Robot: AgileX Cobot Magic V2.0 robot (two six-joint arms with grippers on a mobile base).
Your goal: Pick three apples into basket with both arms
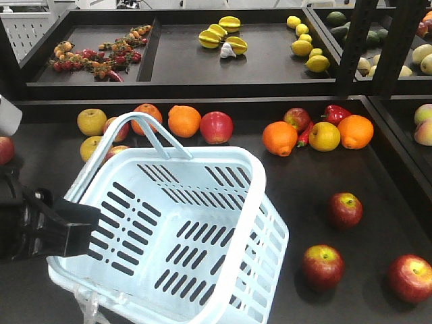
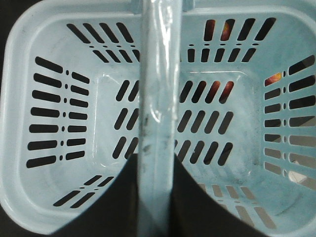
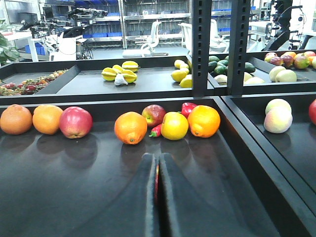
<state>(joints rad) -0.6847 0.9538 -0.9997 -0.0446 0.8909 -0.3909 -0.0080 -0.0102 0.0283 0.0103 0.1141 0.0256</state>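
Although it seems tilted, the basket [image 1: 251,209] (pale blue plastic) has slotted walls.

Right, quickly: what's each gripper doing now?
Left gripper: closed on the basket handle.
Right gripper: closed, nothing seen held.

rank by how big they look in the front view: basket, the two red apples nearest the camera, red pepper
1. basket
2. apple by the basket and apple at the right edge: they look alike, so no ranking
3. red pepper: smallest, though it lies farther back
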